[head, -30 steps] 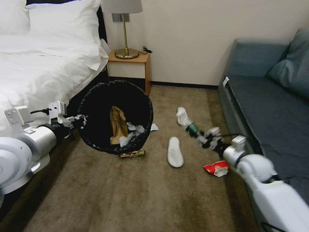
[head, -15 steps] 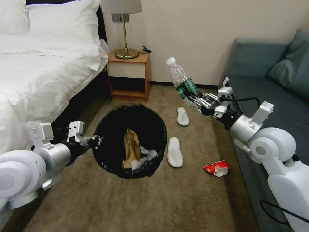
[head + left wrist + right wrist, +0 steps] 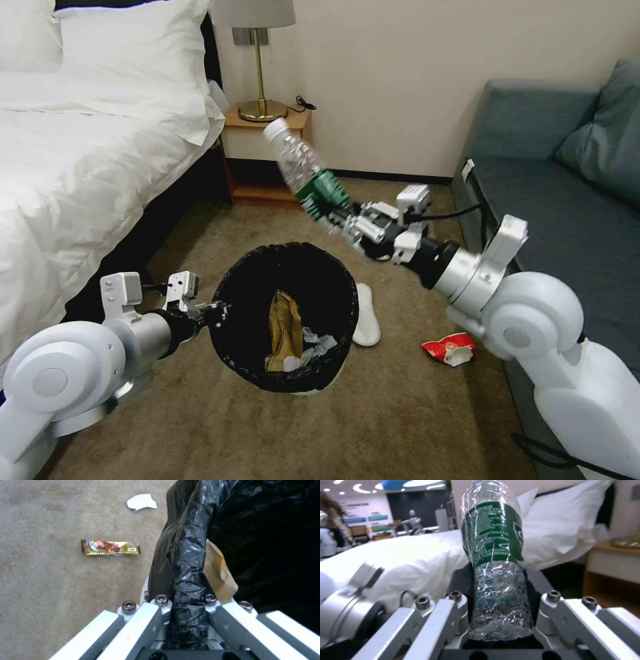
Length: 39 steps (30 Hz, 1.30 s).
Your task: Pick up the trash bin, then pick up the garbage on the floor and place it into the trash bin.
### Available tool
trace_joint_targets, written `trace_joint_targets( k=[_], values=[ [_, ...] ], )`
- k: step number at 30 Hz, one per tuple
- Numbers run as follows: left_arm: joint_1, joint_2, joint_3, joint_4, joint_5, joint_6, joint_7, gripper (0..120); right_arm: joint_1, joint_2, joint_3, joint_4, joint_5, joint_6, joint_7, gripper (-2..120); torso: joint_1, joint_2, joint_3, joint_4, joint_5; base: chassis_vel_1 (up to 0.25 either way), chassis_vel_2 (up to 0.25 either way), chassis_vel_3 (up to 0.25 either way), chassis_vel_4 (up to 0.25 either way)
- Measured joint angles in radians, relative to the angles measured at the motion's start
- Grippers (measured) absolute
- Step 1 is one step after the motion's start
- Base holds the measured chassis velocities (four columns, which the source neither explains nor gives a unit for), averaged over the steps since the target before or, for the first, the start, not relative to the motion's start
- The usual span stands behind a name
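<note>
Holding item: clear bottle [image 3: 303, 170], clamped at its base in my right fingers [image 3: 347, 223], above the trash bin [image 3: 287, 317]. Left fingers [image 3: 217, 312] pinch the bin's rim. Step: depositing garbage. Next: centre bottle over opening, then release.

Tan carpet [image 3: 413, 427] with white slipper [image 3: 365, 320], red wrapper [image 3: 448, 347], gold wrapper [image 3: 109, 547], paper scrap [image 3: 141, 502]

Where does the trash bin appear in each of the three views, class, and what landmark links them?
Head view: trash bin, lower centre, rim held by the left tool.
Left wrist view: rim clamped.
Right wrist view: absent.
Shared landmark: brown paper bag inside.
</note>
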<state>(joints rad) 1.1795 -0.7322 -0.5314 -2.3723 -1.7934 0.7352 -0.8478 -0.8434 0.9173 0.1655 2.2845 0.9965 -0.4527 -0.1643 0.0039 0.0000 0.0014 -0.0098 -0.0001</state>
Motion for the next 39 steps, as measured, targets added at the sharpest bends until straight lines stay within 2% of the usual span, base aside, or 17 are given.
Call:
trace_joint_targets(
  k=[5, 15, 23, 25, 26, 29, 32, 33, 34, 37, 39],
  values=[
    [-0.006, -0.003, 0.008, 0.006, 0.004, 0.000, 0.000, 3, -0.024, -0.008, -0.039, 0.014, -0.013, -0.008, -0.001, 25, 0.000, 0.000, 0.000, 0.0000, 0.0000, 0.000, 0.000, 0.000, 0.000],
    [-0.014, -0.005, -0.036, 0.019, -0.006, 0.000, -0.009, 3, -0.050, -0.034, -0.035, 0.026, -0.034, -0.017, -0.021, 25, 0.000, 0.000, 0.000, 0.0000, 0.0001, 0.000, 0.000, 0.000, 0.000],
    [-0.020, -0.005, -0.043, 0.020, -0.013, 0.000, -0.010, 3, -0.064, -0.046, -0.023, 0.032, -0.067, -0.017, -0.041, 25, 0.000, 0.000, 0.000, -0.0001, 0.0001, 0.000, 0.000, 0.000, 0.000],
    [-0.021, -0.003, -0.043, 0.021, -0.013, 0.000, -0.010, 3, -0.060, -0.046, -0.022, 0.034, -0.077, -0.017, -0.031, 34, 0.000, 0.000, 0.000, 0.0000, 0.0001, 0.000, 0.000, 0.000, 0.000],
    [-0.021, -0.003, -0.043, 0.021, -0.013, 0.000, -0.010, 3, -0.060, -0.046, -0.022, 0.034, -0.077, -0.017, -0.031, 34, 0.000, 0.000, 0.000, 0.0000, 0.0001, 0.000, 0.000, 0.000, 0.000],
    [-0.024, -0.003, -0.043, 0.021, -0.013, 0.000, -0.009, 3, -0.055, -0.046, -0.023, 0.036, -0.077, -0.016, -0.025, 51, 0.000, 0.000, 0.000, 0.0000, 0.0001, 0.000, 0.000, 0.000, 0.000],
    [-0.025, -0.003, -0.043, 0.021, -0.013, 0.000, -0.008, 3, -0.054, -0.046, -0.024, 0.038, -0.077, -0.016, -0.025, 54, 0.000, 0.000, 0.000, 0.0000, 0.0000, 0.000, 0.000, 0.000, 0.000],
    [-0.027, -0.002, -0.043, 0.021, -0.013, 0.000, -0.008, 3, -0.054, -0.046, -0.027, 0.040, -0.078, -0.015, -0.024, 61, 0.000, 0.000, 0.000, 0.0000, 0.0000, 0.000, 0.000, 0.000, 0.000],
    [-0.027, -0.002, -0.043, 0.021, -0.013, 0.000, -0.008, 3, -0.054, -0.046, -0.027, 0.040, -0.078, -0.015, -0.024, 61, 0.000, 0.000, 0.000, 0.0000, 0.0000, 0.000, 0.000, 0.000, 0.000],
    [-0.029, 0.004, -0.047, 0.020, -0.016, 0.000, -0.006, 3, -0.052, -0.043, -0.032, 0.043, -0.079, -0.013, -0.021, 79, 0.000, 0.000, 0.000, 0.0000, 0.0000, 0.000, 0.000, 0.000, 0.000],
    [-0.028, 0.006, -0.049, 0.019, -0.016, 0.000, -0.006, 3, -0.050, -0.041, -0.032, 0.043, -0.079, -0.013, -0.021, 83, 0.000, 0.000, 0.000, 0.0000, 0.0001, 0.000, 0.000, 0.000, 0.000]
  ],
)
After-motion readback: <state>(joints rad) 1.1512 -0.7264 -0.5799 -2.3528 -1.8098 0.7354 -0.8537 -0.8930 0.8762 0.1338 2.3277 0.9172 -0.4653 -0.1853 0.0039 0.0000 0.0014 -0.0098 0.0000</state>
